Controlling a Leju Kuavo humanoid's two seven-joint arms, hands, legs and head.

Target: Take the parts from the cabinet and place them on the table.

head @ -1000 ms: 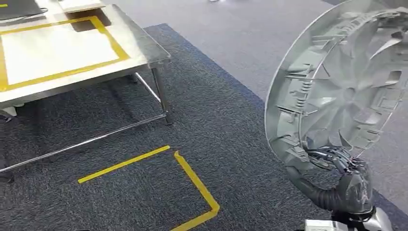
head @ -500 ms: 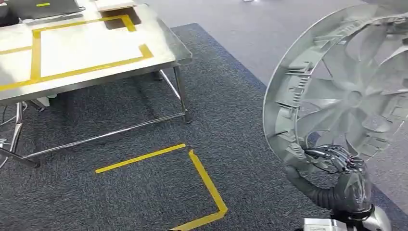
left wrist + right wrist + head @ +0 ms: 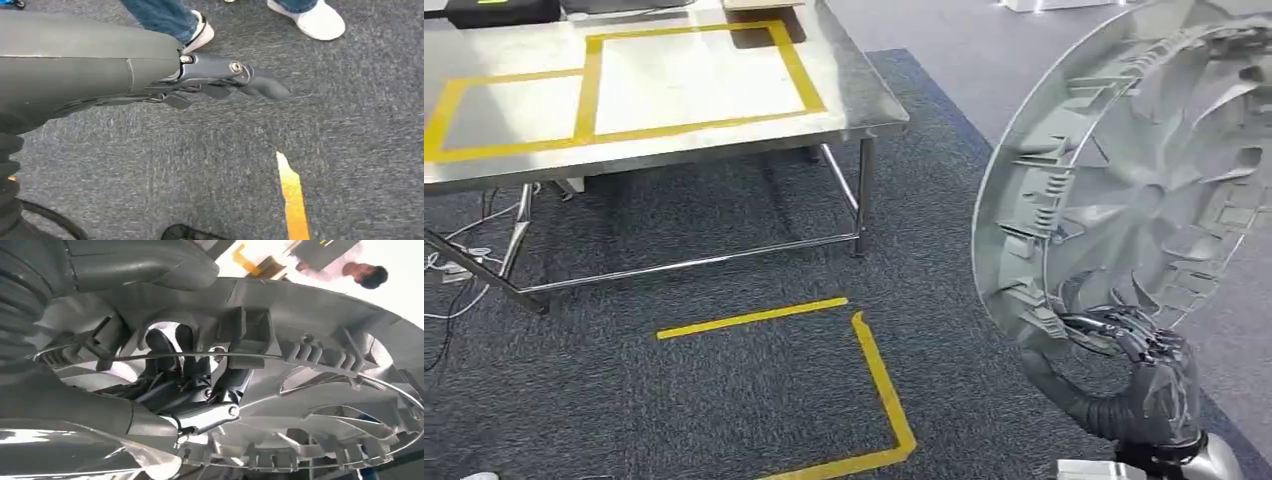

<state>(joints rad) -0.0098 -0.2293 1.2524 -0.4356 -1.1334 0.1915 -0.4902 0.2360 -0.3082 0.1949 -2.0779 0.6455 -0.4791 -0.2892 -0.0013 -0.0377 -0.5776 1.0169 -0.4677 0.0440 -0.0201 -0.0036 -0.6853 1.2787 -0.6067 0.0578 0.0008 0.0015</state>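
Wheel cover [image 3: 1139, 170] cut off at right edge, table [image 3: 864, 95] cropped (far side)

The round part [image 3: 1124, 180] looks like silvery moulded plastic with a satin sheen and ribbed inner surfaces. The table [image 3: 854, 90] is brushed, faintly reflective steel marked with matt yellow tape [image 3: 799, 70]. The carpet [image 3: 754, 400] is rough, dark woven pile.

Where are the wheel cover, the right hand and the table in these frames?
wheel cover [image 3: 1144, 190]: head view, on its spoked inner face.
right hand [image 3: 1149, 365]: head view, on the dark hand gripping the cover's lower rim.
table [image 3: 864, 105]: head view, on bare steel near its corner.
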